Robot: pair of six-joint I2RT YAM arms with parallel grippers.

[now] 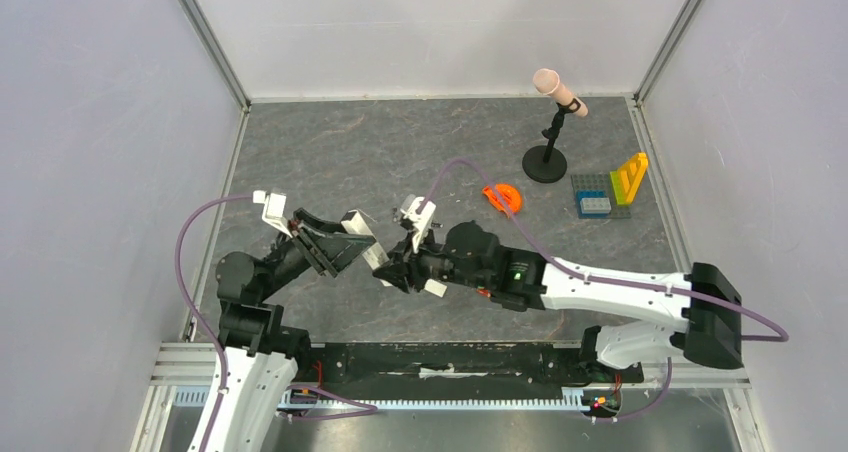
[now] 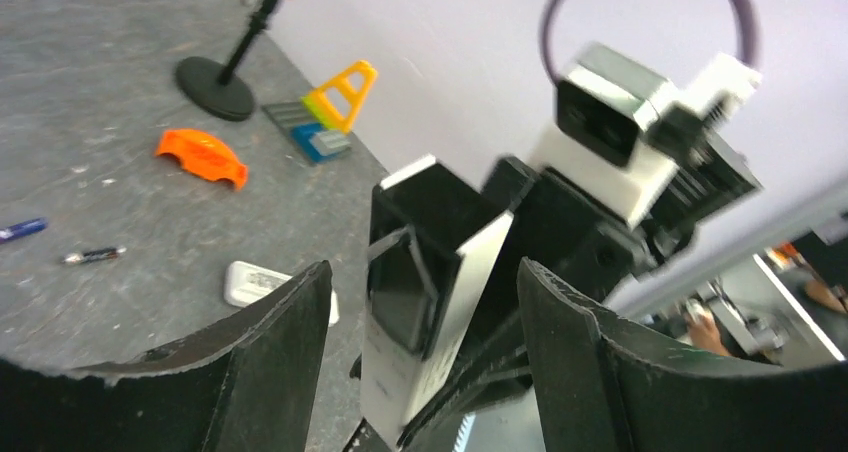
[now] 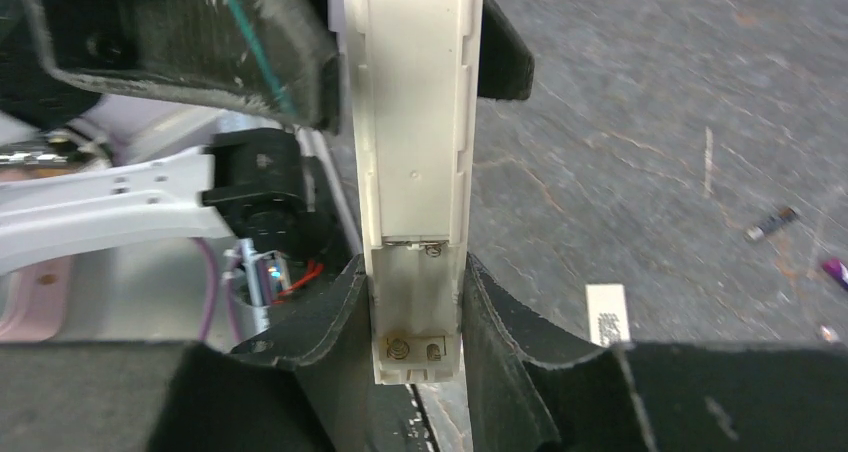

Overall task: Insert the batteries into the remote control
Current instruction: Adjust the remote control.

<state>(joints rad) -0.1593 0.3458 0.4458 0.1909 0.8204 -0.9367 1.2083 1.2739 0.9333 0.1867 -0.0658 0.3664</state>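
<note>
Left claw (image 2: 425, 272) spread, clear of the remote (image 3: 415, 152). Long slim white remote raised above grey surface (image 3: 650, 122), battery recess uncovered, spring contacts showing. Right claw (image 3: 415, 264) pinching its recess end. Farther right, two small batteries (image 3: 772, 222) lying on surface.

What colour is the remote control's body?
The remote control is white, slightly creamy; the right wrist view shows it best.

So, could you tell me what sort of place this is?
Probably a robotics lab test cell: plain white walls in aluminium framing enclose a grey tabletop, and two robot arms are bolted to a rail at its near edge.
</note>
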